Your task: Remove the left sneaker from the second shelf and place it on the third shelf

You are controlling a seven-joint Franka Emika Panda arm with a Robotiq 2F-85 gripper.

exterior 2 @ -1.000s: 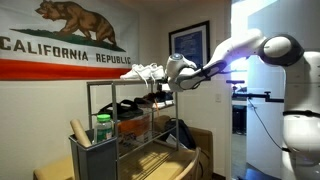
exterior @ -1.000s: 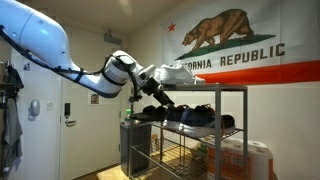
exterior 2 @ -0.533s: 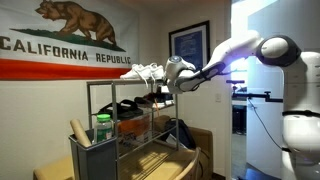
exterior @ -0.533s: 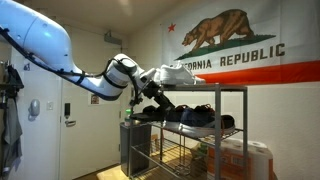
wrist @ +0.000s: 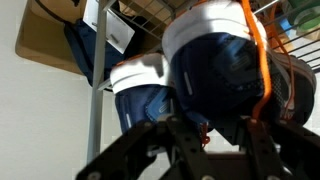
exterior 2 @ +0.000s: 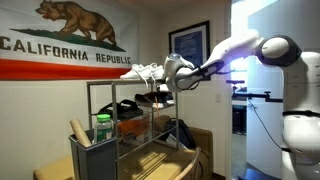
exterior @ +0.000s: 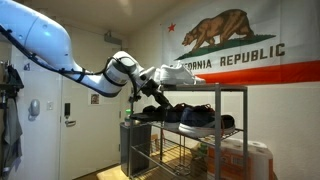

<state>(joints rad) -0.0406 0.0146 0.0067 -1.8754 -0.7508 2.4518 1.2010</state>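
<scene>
One light, soft-sided left sneaker point(wrist: 215, 70) sits at the second shelf's point(exterior: 190, 128) end. The hand point(wrist: 210, 128), partly closed, faces its heel, likely the firmest place to grip.

the left sneaker point(exterior: 150, 114) is a dark navy-black low-top with a white sole. it sits on the second shelf point(exterior: 215, 131) at the end of the rack away from the flag wall, right by the other navy sneaker. in the wrist view the sneaker point(wrist: 225, 75) fills most of the frame, and an orange-red shoelace runs down along one side. it looks like it's resting flat on its sole, not tipped. the second shelf is a thin-framed grey wire level just under the top tier. the third shelf point(exterior: 180, 158) is the wire grid level below that. can't tell what's on it.
</scene>
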